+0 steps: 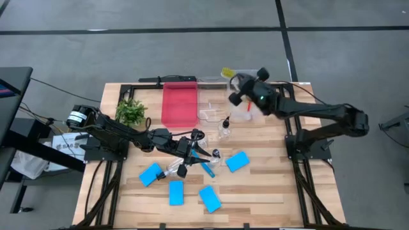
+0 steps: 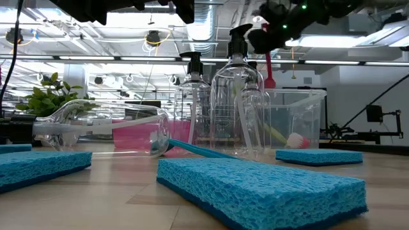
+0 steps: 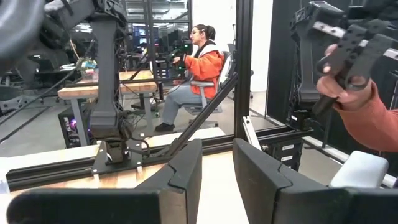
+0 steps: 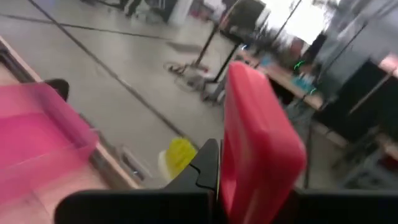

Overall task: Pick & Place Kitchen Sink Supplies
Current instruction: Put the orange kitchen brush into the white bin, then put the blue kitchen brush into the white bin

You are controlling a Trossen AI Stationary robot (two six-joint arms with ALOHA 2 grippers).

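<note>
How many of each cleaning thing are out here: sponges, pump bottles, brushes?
Blue sponges: 4
Clear pump bottles: 4
Long-handled brushes: 3, blue, red, yellow-green
Total: 11

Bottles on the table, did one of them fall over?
Yes. One small clear plastic bottle with a black pump top lies on its side on the wooden table, while the other clear bottles stand upright. Nothing looks spilled.
</note>
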